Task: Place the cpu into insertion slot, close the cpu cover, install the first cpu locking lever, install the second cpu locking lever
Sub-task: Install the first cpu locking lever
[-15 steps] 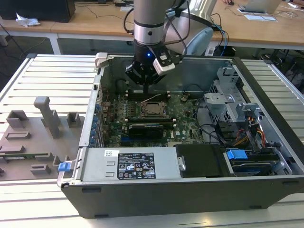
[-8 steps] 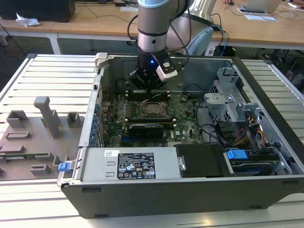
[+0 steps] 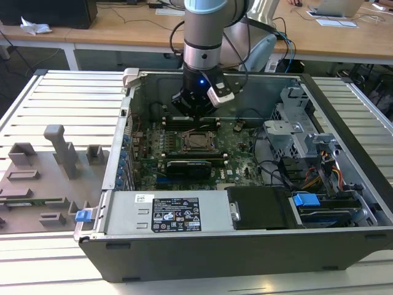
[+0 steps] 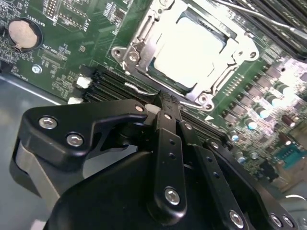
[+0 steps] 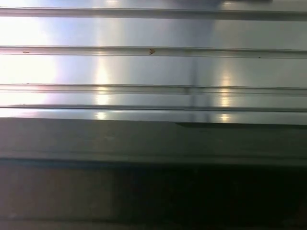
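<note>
- In the exterior view, I see an open computer case (image 3: 344, 203) lying on a ribbed metal worktop (image 3: 61, 98), its green motherboard (image 3: 233, 153) facing up.
- The arm (image 3: 206, 34) reaches straight down into the case, and the gripper (image 3: 195, 112) hangs just above the far edge of the insertion slot (image 3: 198, 141), near the middle of the board.
- From this view I cannot tell how the fingers stand.
- A long black card (image 3: 189, 165) lies on the board just nearer the camera than the slot.
- A grey power supply (image 3: 166, 212) with a label runs along the near wall of the case; a blue clip (image 3: 306, 199) sits toward the exterior view's right.
- Grey moulded fixtures (image 3: 43, 166) stand on the worktop at the exterior view's left.
- In the second wrist view, the cpu (image 4: 189, 50) lies flat in the insertion slot, its pale metal face bright under the light.
- The cpu cover (image 4: 240, 45) lies down around it, framing the chip through its window.
- A thin wire lever (image 4: 261, 18) runs past one side of the slot; I cannot tell whether it is latched.
- The black fingers (image 4: 168, 108) are clenched together with nothing between them, their tips just beside the slot's corner, over the narrow black memory slots (image 4: 112, 84).
- A round coin battery (image 4: 21, 33) sits on the board, well apart from the slot.
- In the first wrist view, I see ribbed, shiny metal panelling (image 5: 153, 67) above a dark band.
</note>
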